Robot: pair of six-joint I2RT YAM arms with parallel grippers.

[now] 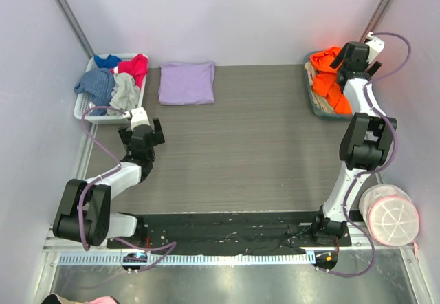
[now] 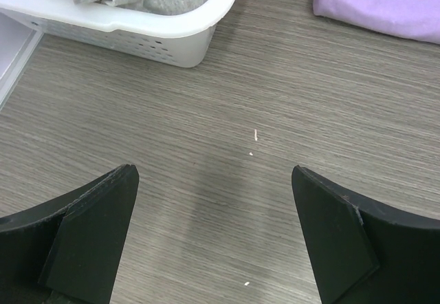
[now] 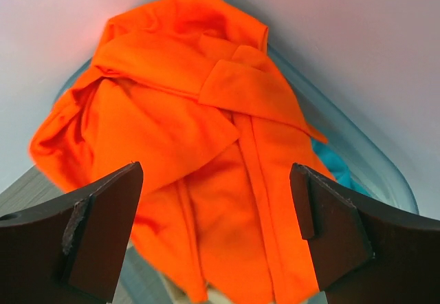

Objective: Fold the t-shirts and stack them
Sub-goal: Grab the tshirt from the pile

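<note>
The lavender t-shirt (image 1: 186,82) lies folded flat on the table at the back left; its corner (image 2: 385,1) shows in the left wrist view. A patch of the teal t-shirt (image 3: 337,168) peeks out from under an orange garment (image 3: 206,132) in the tray (image 1: 313,98) at the back right. My right gripper (image 1: 338,62) (image 3: 214,228) hangs open just above that orange garment (image 1: 328,73), with nothing between its fingers. My left gripper (image 1: 143,133) (image 2: 214,235) is open over bare table, in front of the lavender shirt and apart from it.
A white perforated basket (image 1: 89,108) (image 2: 137,25) at the back left holds red, blue and grey garments. The grey-blue tray rim (image 3: 375,163) sits against the corner walls. A white round container (image 1: 392,214) stands at the near right.
</note>
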